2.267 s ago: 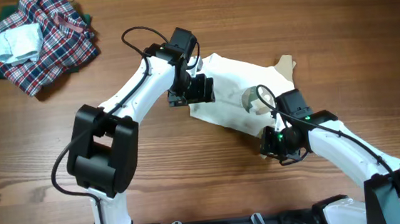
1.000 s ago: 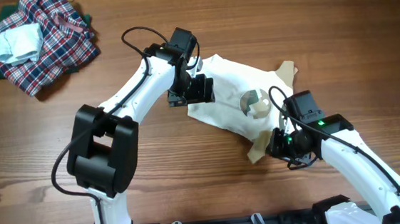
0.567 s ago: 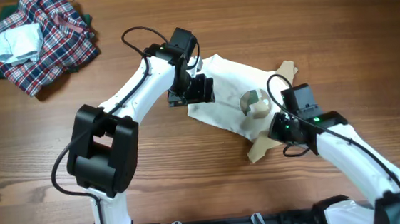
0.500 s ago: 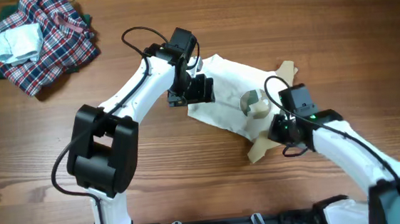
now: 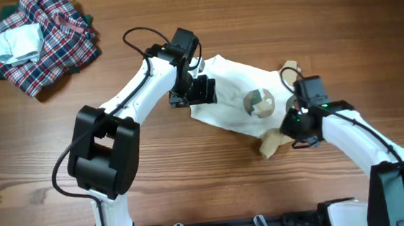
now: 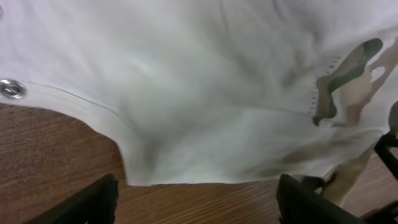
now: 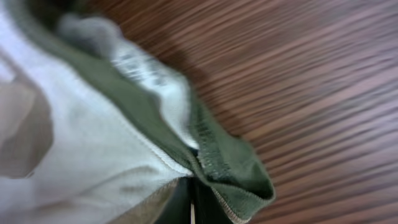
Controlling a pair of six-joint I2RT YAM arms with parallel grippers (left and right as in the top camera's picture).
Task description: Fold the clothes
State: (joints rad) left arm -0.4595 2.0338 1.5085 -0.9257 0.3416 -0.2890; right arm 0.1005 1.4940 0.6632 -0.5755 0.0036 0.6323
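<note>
The clothes (image 5: 232,89) are one small white garment with tan sleeves and a round green-tan print (image 5: 259,103), lying spread at the table's middle. My left gripper (image 5: 199,91) sits at the garment's left edge. In the left wrist view (image 6: 199,208) its fingers are wide open over the white hem (image 6: 205,124), with bare wood between them. My right gripper (image 5: 295,125) is shut on the garment's lower right part, beside the tan sleeve (image 5: 272,145). In the right wrist view the jaws (image 7: 193,202) pinch white cloth with a green edge (image 7: 217,162).
A red-blue-white plaid cloth heap (image 5: 49,49) with a pale blue-white folded piece (image 5: 19,42) on it lies at the far left corner. The wooden table (image 5: 193,186) shows all around the garment.
My right gripper has moved right and toward the far side with green-edged white cloth in it, drawing the garment's lower right corner along. The left arm has not moved.
</note>
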